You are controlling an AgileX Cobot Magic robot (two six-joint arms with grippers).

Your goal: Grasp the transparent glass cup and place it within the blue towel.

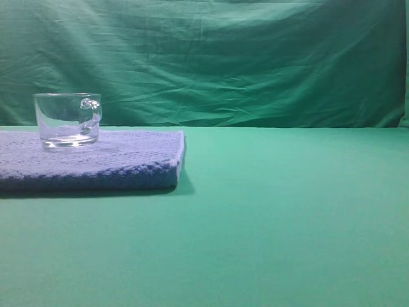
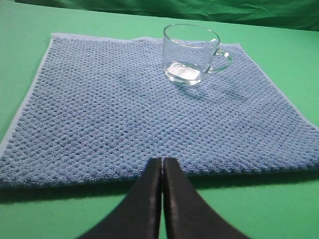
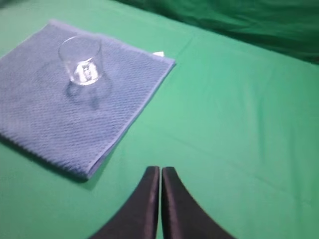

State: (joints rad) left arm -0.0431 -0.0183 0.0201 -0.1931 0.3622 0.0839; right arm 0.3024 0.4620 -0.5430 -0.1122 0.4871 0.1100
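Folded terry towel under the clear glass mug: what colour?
Blue-purple towel, clearest in left wrist view.

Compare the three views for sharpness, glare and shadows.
Exterior high: soft, the towel casts a dark shadow at its front edge. Left wrist: sharpest, bright glare in the cup base. Right wrist: blurred, faint cup shadow on the towel.
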